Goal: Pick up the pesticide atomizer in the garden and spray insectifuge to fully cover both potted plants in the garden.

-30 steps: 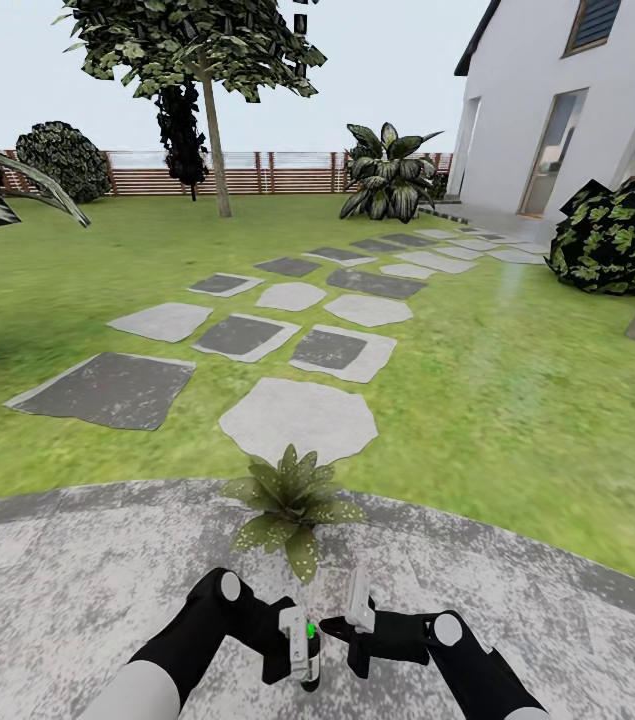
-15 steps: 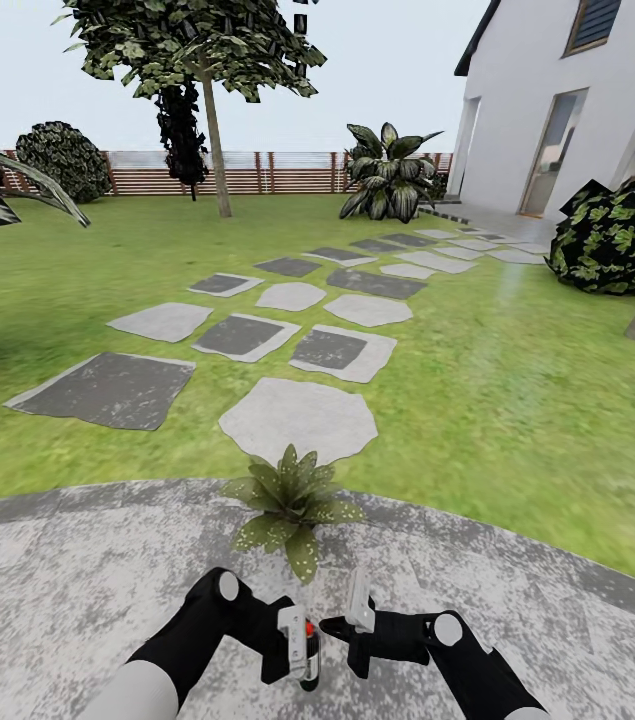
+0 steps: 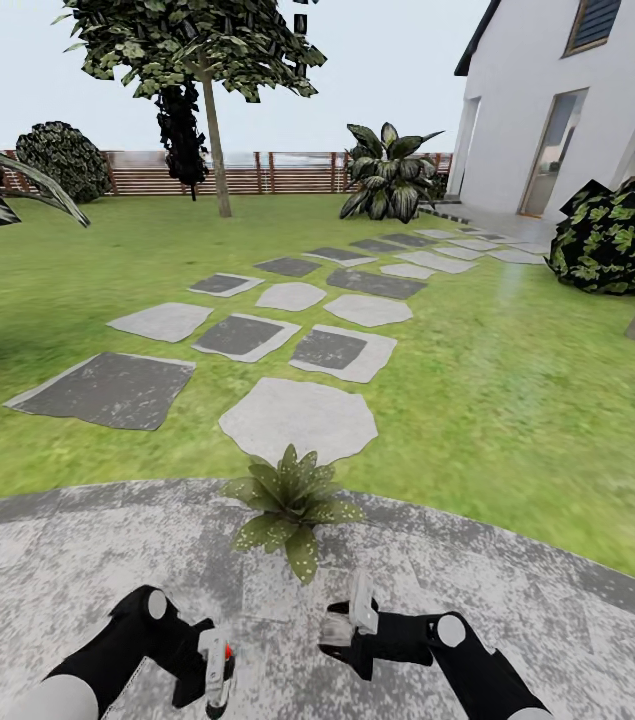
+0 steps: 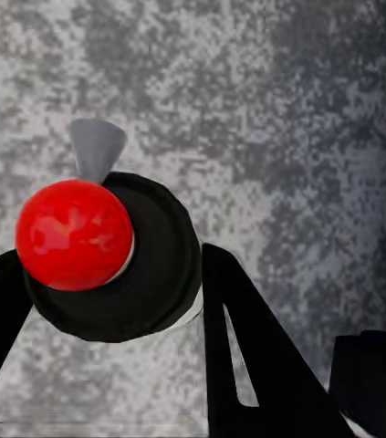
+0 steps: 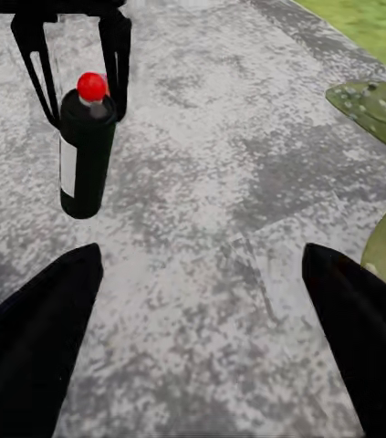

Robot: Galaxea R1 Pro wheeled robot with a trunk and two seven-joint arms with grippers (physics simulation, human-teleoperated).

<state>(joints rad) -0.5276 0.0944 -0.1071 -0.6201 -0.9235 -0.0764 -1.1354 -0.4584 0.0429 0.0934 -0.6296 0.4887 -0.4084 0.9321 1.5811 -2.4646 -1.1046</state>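
- Left gripper (image 3: 219,668): has swung out toward the robot's left since a second ago, carrying the atomizer (image 3: 219,672) with it. Both then sat close in front of the right gripper; they now stand well apart from it.
- Left fingers (image 4: 247,347): pinching the atomizer, one dark finger on each side of the body in the left wrist view.
- Atomizer: upright, dark body with a white label strip, a red cap on top and a grey nozzle (image 4: 96,146) jutting from the head. It hangs clear of the paving (image 3: 47,560), as the right wrist view shows. The cap light read green a second ago and reads red now; what that signals cannot be told.
- Right gripper (image 3: 349,630): has kept its place over the paving, fingers spread wide with nothing between them.
- Potted plant (image 3: 290,500): one low rosette at the paving's edge, just ahead of the grippers, unmoved. A leaf (image 5: 380,105) shows beside the right gripper. The second plant is not located here.
- Lawn (image 3: 517,420), stones (image 3: 297,415), fence (image 3: 257,175): unchanged beyond the plant; the camera has not shifted.
- Judgement: pickup is done. The sideways shift takes the nozzle off the plant's line, so re-aiming looks necessary before further spraying.
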